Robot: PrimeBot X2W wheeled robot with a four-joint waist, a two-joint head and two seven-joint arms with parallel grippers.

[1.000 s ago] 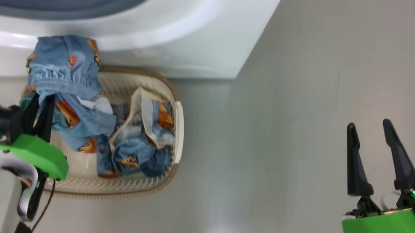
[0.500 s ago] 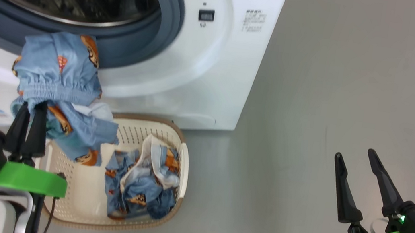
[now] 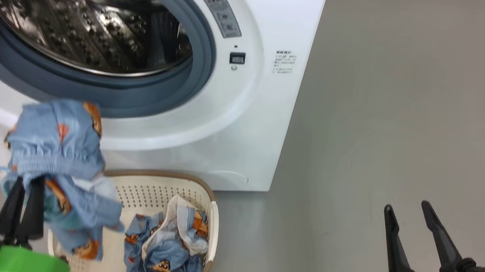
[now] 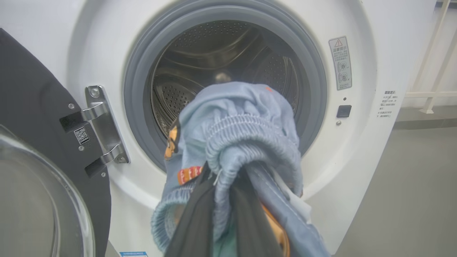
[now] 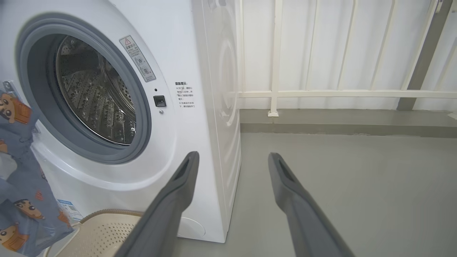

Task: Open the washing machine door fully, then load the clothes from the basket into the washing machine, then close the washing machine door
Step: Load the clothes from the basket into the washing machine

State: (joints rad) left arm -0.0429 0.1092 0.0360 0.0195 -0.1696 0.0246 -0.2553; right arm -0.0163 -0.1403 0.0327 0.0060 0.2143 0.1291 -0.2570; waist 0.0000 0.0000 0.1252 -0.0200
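Light blue fabric printed w/ orange-brown cartoon figures, an elastic-waisted garment (image 3: 55, 147), hangs from the left gripper (image 3: 29, 184), whose two long dark fingers are pressed together on its bunched cloth. It now looks lifted off the pile in the small cream-white perforated plastic basket (image 3: 149, 191) w/ the brown woven-look rim. Its lower hem dangles over the basket's left side. Its top is in front of the big white front-loading washing machine (image 3: 263, 124), just below the grey-blue rubber ring (image 3: 198, 77). A sec ago the same garment sat lower, against the rest of the pile.

Meaning: pick is done, and the carry to the steel perforated drum (image 3: 86, 28) seems underway. In the left wrist view the garment lines up w/ the opening but isn't inside yet.

Other diffs vs. earlier:
- Head cam has tilted up, so the whole drum mouth is in frame where before only the ring's lower arc was. That's cam motion, not the machine moving.
- Basket sits near the machine's front, as before.
- A second crumpled blue cartoon-print bundle (image 3: 167, 249) lies in the basket's right half, so loading is prob. half done at best.
- Large round glossy black door (image 4: 32, 107) w/ clear glass bowl stands swung open at far left.
- Right gripper (image 3: 406, 211) idles well to the right over the grey floor (image 3: 394, 105), fingers spread wide, holding nothing, same as before.
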